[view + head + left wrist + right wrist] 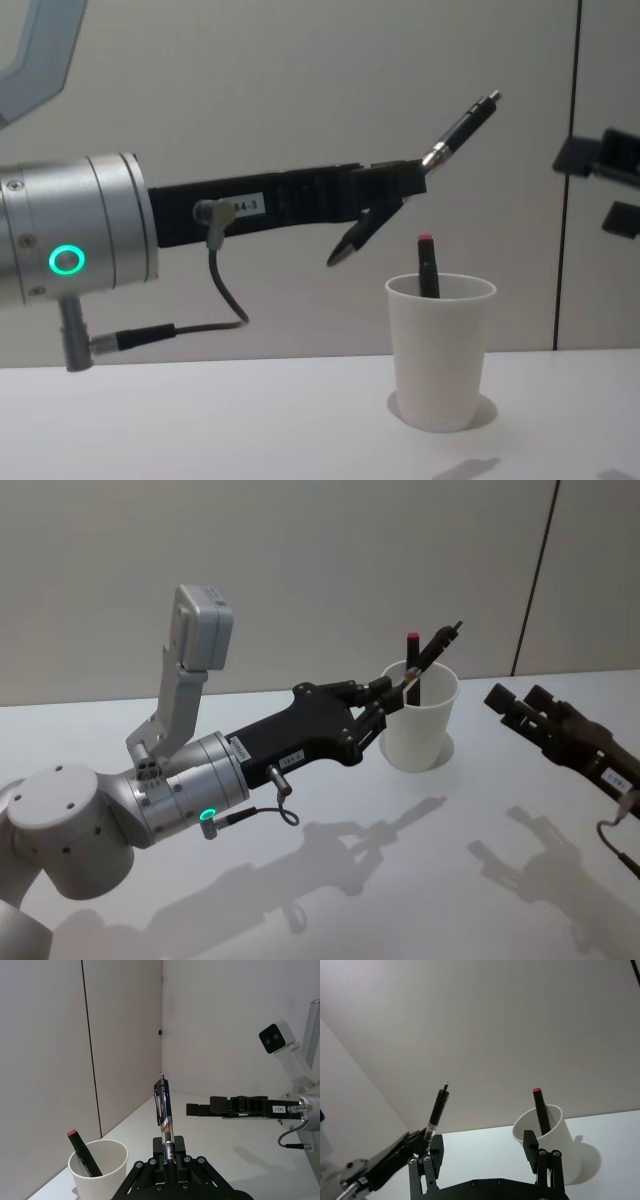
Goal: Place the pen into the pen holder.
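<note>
One pen [462,126], slim and dark with a clear lower barrel, was pinched near its middle by the left gripper [415,175], its jaws drawn in narrow around it. The pen was tilted in the air, its upper end pointing up and away. It was above and just beside the rim of the pen holder [438,350], a white paper cup standing on the white table [300,880]. A red-tipped marker [427,265] leaned inside the cup. The right gripper [520,705] was moving, well off to the right, its fingers spread wide.

The pen looked light, stiff and smooth, so it would likely swivel in a pinch. The middle of the barrel seemed the soundest place to hold it. The paper cup would probably tip if nudged.

The chest view showed clear air between the pen and the cup's rim, whereas in the head view the two overlapped. The left wrist view added the pen's clip and a printed label on the barrel.
</note>
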Motion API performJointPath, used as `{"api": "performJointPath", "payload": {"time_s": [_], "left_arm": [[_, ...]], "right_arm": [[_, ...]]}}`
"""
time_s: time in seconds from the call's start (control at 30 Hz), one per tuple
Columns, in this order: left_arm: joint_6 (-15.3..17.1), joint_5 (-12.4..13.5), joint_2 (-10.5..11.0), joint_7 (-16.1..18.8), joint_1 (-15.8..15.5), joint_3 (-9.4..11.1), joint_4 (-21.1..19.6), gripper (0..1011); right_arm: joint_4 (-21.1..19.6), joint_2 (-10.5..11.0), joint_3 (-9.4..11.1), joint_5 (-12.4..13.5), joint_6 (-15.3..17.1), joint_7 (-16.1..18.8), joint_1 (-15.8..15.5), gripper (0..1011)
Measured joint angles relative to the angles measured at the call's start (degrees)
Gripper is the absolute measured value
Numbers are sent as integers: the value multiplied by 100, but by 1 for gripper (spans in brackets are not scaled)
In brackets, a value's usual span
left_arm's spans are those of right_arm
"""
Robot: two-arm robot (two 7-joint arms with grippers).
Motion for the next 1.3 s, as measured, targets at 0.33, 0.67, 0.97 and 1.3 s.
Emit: {"api": "performJointPath", "payload": {"time_s": [0.33,0.67,0.97,1.3], "left_arm": [[-1,0,-1,0,0,0,0,128],[-1,0,-1,0,0,-1,0,128],[-1,0,-1,1,0,-1,0,128],[-1,0,-1,1,0,0,0,127]], "right_arm": [[-32,-17,29,1092,470,73,76,1001],[157,-234,-127,1709,831,69,355,1001],[408,-465,-337,1687,892,-27,625,1001],[647,-687,-556,1436,706,-72,818,1001]]}}
